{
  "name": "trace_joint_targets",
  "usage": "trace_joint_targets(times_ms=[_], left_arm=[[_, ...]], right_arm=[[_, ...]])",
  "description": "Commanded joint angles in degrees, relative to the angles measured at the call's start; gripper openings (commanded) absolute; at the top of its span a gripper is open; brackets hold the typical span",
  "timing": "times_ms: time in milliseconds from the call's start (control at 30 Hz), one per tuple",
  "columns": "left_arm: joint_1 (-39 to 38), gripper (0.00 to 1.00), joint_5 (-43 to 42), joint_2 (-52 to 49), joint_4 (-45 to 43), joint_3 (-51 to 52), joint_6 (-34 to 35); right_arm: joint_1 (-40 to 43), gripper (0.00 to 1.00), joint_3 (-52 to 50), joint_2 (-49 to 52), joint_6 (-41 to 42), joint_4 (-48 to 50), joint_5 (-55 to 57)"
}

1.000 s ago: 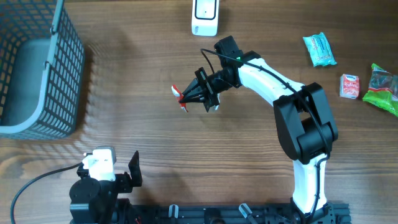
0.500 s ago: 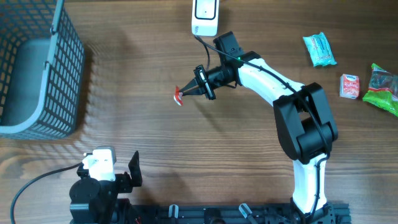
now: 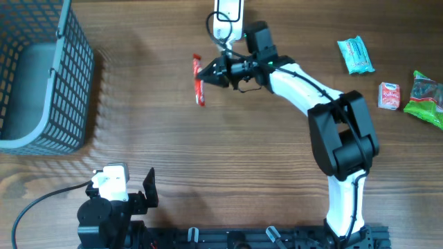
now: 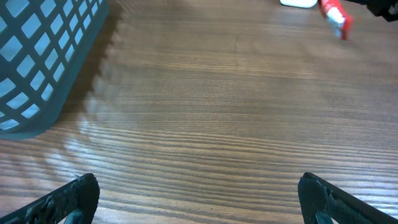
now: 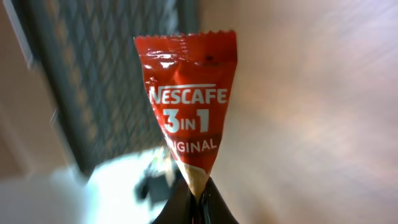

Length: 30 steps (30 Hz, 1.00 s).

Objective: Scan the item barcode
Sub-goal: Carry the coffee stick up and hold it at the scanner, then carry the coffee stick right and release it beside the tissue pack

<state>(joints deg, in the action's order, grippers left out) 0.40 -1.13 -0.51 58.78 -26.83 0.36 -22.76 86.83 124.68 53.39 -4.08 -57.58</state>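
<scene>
The right gripper (image 3: 212, 70) is clamped on the middle of the sachet (image 3: 199, 81), just left of the scanner (image 3: 227, 14) at the far edge; the left gripper (image 4: 199, 196) stands wide, empty. We judge this thin pinch may let the sachet swivel, hiding its barcode

The glossy white-linked right arm (image 3: 297, 81) carries bulky black joint housings (image 3: 342, 142); the left gripper (image 4: 198, 196) has matte black fingers (image 4: 71, 198).

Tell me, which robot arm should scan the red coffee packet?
Right. The right gripper is shut on the red sachet, close beside the white scanner. The left gripper is open, empty and far from both.
</scene>
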Motion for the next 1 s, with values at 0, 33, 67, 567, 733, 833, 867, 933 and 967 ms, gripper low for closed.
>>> trace_joint_targets(times_ms=[0, 33, 67, 567, 733, 833, 867, 933, 967], left_arm=[[-0.31, 1.0, 0.57, 0.24, -0.22, 0.37, 0.55], [-0.31, 1.0, 0.57, 0.24, -0.22, 0.37, 0.55], [-0.31, 1.0, 0.57, 0.24, -0.22, 0.37, 0.55], [-0.31, 1.0, 0.57, 0.24, -0.22, 0.37, 0.55], [-0.31, 1.0, 0.57, 0.24, -0.22, 0.37, 0.55], [-0.31, 1.0, 0.57, 0.24, -0.22, 0.37, 0.55], [-0.31, 1.0, 0.57, 0.24, -0.22, 0.37, 0.55], [-0.31, 1.0, 0.57, 0.24, -0.22, 0.37, 0.55], [-0.31, 1.0, 0.57, 0.24, -0.2, 0.37, 0.55]], right_arm=[[1.68, 0.05, 4.04, 0.46, -2.38, 0.22, 17.44], [1.75, 0.05, 5.09, 0.52, -2.38, 0.13, 20.44], [1.79, 0.05, 6.29, 0.57, -2.38, 0.07, 23.39], [1.49, 0.05, 28.89, 16.44, 11.13, 2.97, 41.0], [-0.22, 0.05, 36.61, 20.33, 15.82, -4.94, 49.0], [-0.5, 0.05, 37.09, 20.2, 19.43, -6.25, 50.07], [-0.5, 0.05, 37.09, 20.2, 20.24, -6.34, 50.12], [-0.52, 0.05, 37.09, 20.22, 22.18, -6.95, 49.68], [-0.52, 0.05, 37.09, 20.22, 22.86, -7.17, 49.57]])
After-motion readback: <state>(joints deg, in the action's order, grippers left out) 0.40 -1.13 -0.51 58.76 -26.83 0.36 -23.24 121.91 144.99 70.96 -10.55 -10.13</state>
